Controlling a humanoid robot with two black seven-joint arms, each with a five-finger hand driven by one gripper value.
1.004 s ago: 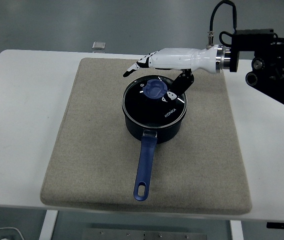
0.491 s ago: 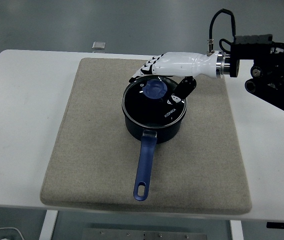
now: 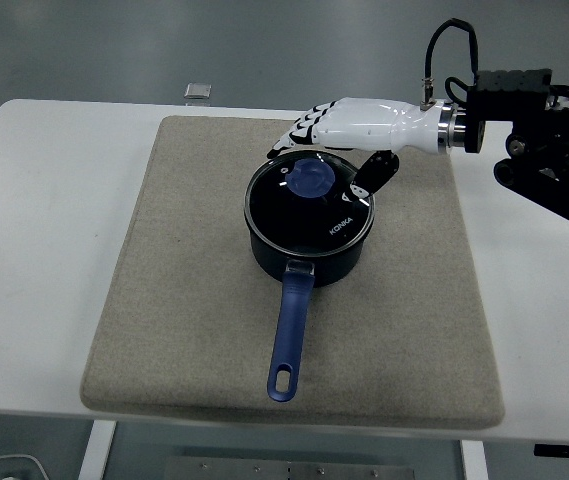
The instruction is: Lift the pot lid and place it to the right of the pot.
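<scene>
**A:** Head view first, and it is the only one. Where does the lid sit?

**B:** On the pot, closed, in the middle of the mat on the worktop. Its blue knob is at the lid's centre. The pot's blue handle points toward the near edge.

**A:** And the right hand?

**B:** It reaches in from the right, just above the lid's far rim. The white fingers lie stretched past the knob on its far side, and the dark thumb hangs on the right. Fingers and thumb are apart, closed on nothing. The left hand does not show.

**A:** So the step in hand is getting hold of the knob?

**B:** I judge so. The lift has not begun.

**A:** How to do it well?

**B:** Bring the hand toward the near side and down until the knob sits between thumb and fingers, then close squarely on it. A pinch off-centre would likely tilt the lid, and the rim could catch on the pot.

**A:** Then?

**B:** Lift straight up until the rim clears, carry right, and set it flat on the bare mat beside the pot, not touching it. There looks to be room there.

**A:** Anything else around?

**B:** A small grey object at the far edge, well apart. I cannot tell what it is.
</scene>
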